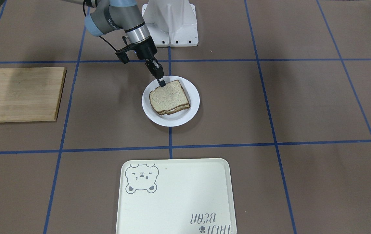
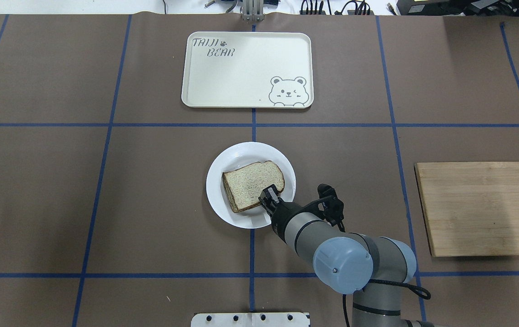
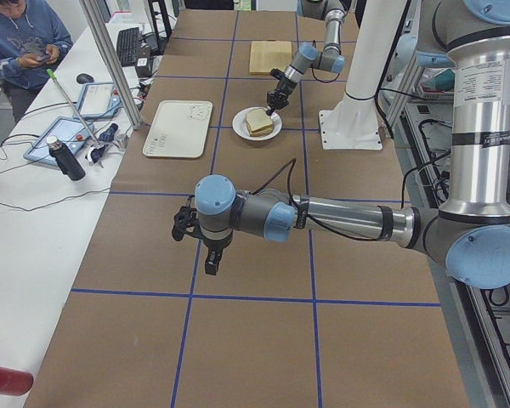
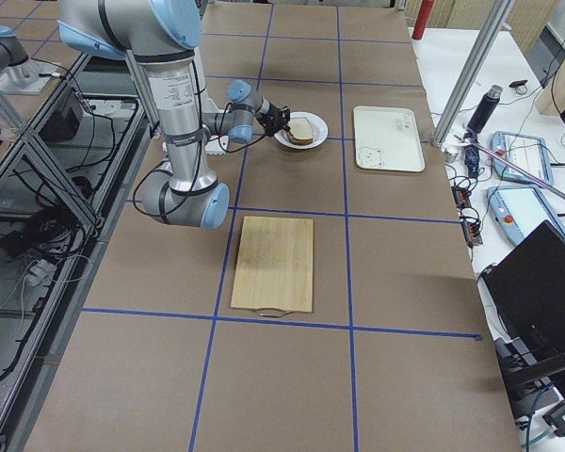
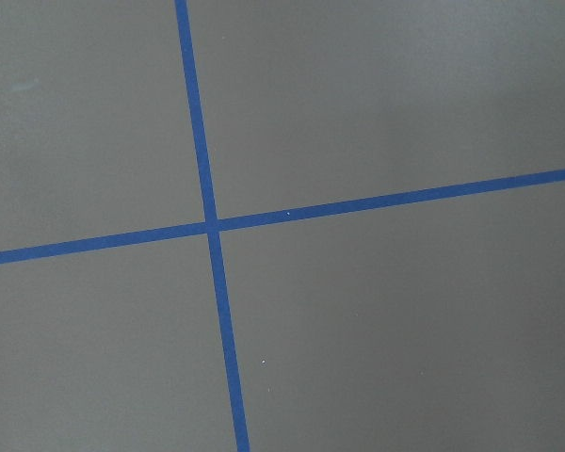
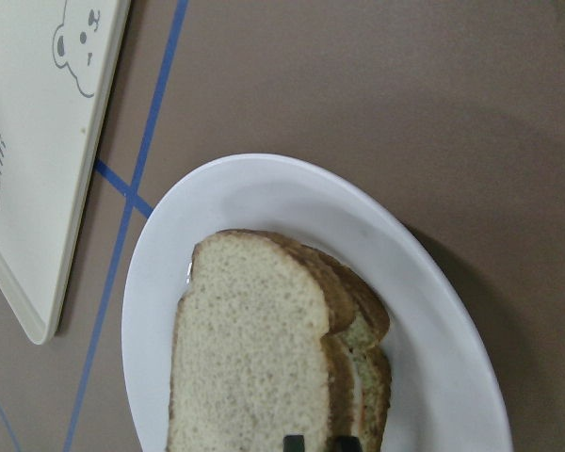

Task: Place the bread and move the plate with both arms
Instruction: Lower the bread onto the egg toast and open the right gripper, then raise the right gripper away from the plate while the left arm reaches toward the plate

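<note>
Bread [image 1: 169,97] lies atop another slice [image 1: 175,110] on the plate [image 1: 172,122], mid-table; I judge the placing nearly done. My right gripper [image 1: 162,84] sits at its crust corner, tips close together; gripping or let go, I cannot tell. Left gripper [image 3: 211,263] hangs well apart; its state I cannot tell. Next: free the bread, then bring 2 arms to the plate's rim.
</note>
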Available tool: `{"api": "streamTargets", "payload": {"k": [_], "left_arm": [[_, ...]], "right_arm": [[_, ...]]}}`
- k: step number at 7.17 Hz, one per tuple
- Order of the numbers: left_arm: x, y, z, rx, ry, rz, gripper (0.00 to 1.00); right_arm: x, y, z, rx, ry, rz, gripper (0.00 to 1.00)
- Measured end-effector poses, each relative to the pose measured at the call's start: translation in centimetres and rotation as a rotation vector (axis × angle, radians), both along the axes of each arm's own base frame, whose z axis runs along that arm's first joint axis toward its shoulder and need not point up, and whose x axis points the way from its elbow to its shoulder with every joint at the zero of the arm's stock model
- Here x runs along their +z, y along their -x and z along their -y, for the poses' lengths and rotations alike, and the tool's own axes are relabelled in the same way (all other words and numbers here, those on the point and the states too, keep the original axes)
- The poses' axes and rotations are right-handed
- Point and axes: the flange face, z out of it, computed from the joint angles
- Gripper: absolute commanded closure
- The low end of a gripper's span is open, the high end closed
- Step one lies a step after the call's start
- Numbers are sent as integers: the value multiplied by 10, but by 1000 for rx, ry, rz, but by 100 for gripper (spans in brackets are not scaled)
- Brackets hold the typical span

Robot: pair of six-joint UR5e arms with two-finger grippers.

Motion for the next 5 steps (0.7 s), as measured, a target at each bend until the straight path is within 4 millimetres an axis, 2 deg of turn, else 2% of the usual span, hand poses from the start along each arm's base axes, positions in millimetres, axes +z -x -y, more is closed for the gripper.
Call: {"api": "streamTargets", "payload": {"k": [2, 3, 4, 5], "left_arm": [[-3, 0, 1, -9, 6, -2, 1], [-11, -1, 7, -35, 19, -9, 2], [-26, -8, 17, -62, 38, -25, 2], [-44, -29, 24, -72, 57, -52, 2]], "right_arm": [[-4, 0, 0, -5, -14, -1, 0], [-7, -2, 3, -20, -28, -9, 0], [-6, -10, 15, -59, -70, -44, 0], [1, -21, 34, -110, -133, -100, 0]]}}
